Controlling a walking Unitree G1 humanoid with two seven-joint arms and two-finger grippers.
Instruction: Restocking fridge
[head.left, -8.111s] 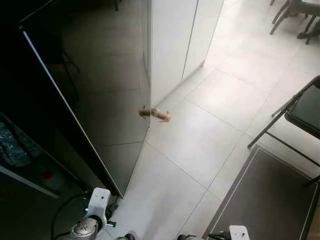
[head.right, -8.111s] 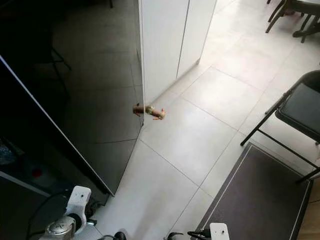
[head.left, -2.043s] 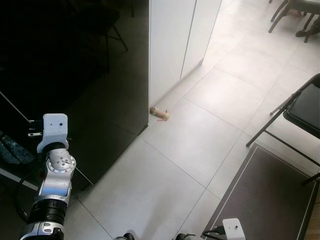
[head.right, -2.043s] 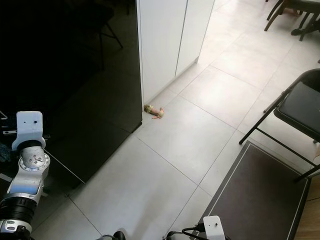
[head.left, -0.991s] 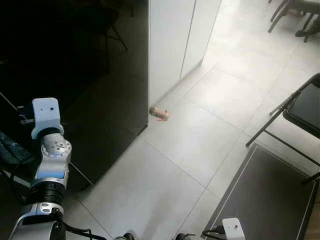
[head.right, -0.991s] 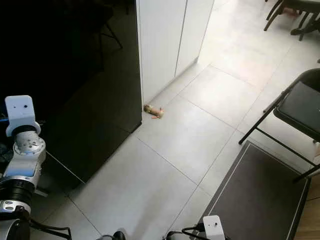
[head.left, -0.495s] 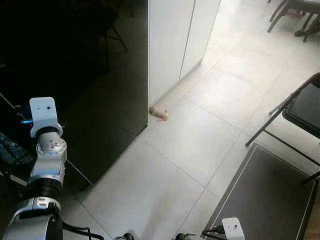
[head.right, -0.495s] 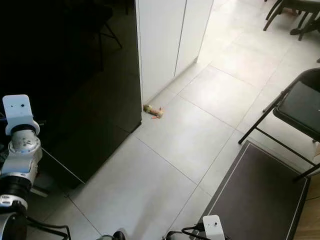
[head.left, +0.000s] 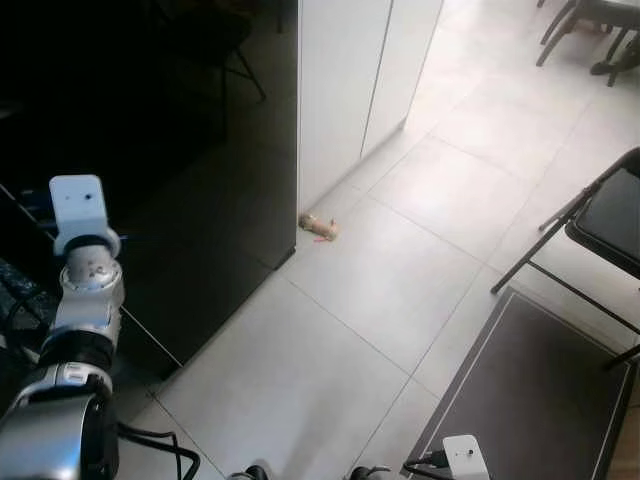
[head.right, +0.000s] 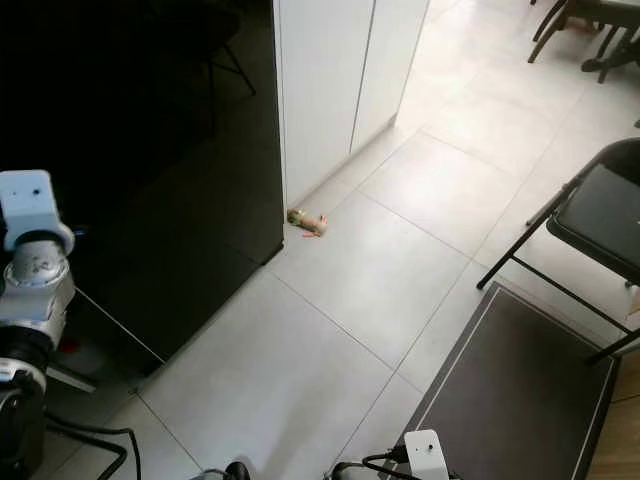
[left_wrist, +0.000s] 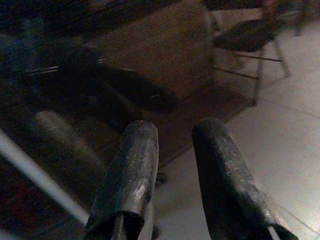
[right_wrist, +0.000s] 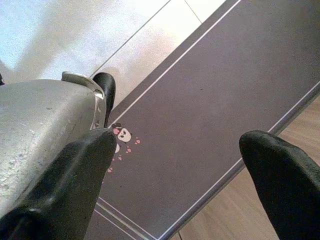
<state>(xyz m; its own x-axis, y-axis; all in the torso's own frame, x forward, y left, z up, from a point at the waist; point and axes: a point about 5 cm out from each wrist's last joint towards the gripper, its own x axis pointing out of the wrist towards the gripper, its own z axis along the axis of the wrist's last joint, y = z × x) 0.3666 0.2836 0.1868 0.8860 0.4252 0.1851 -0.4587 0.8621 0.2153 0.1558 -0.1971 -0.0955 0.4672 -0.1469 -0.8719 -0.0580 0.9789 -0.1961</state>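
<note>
The fridge's glossy black door (head.left: 210, 190) fills the left side and mirrors the room. Its pale edge (head.left: 150, 335) runs down at the lower left, with a strip of dark fridge interior (head.right: 70, 350) showing beside it. My left arm (head.left: 85, 290) is raised in front of the door near that edge. In the left wrist view my left gripper (left_wrist: 172, 131) points at the glossy door. Its fingers (left_wrist: 132, 170) stand a little apart and hold nothing. My right gripper (right_wrist: 185, 165) hangs low over the dark mat, open wide and empty.
White cabinets (head.left: 350, 80) stand right of the fridge. A small tan toy (head.left: 320, 228) lies on the pale tiled floor at the door's corner. A black folding chair (head.left: 610, 230) and a dark mat (head.left: 540, 400) are on the right.
My left arm has reached much higher and farther left along the fridge door. The door's edge has shifted slightly left. The right arm has stayed put.
</note>
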